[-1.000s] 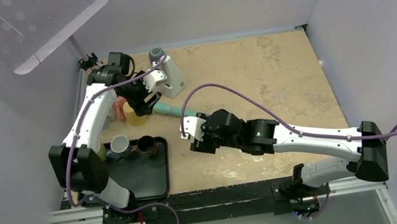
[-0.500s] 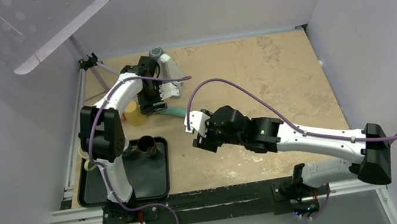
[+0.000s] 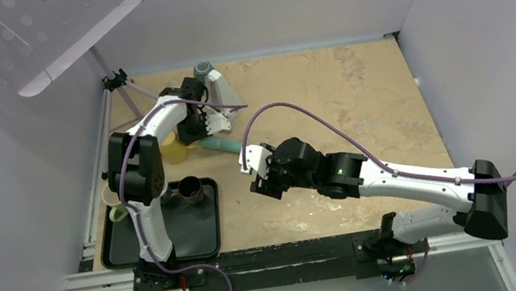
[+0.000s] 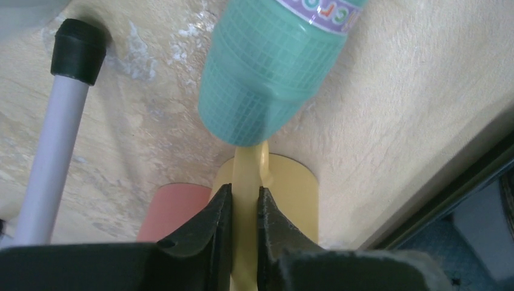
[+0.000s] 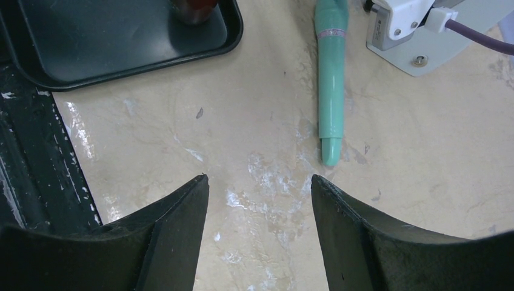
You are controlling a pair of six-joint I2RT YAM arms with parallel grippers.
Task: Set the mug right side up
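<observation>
from above, the left gripper (image 3: 195,133) is down on the yellow mug (image 3: 177,154), which stands on the worktop (image 3: 356,100) just to its left. the right gripper (image 3: 250,176) hangs apart from both. left wrist: the gripper (image 4: 244,197) is clenched on the mug's handle (image 4: 245,170), with a teal tube (image 4: 267,79) just past its tips and something pink (image 4: 173,209) to its left. right wrist: the gripper (image 5: 259,182) is spread wide and holds nothing, with the tube (image 5: 332,91) ahead of it and a black tray (image 5: 121,54) ahead-left.
</observation>
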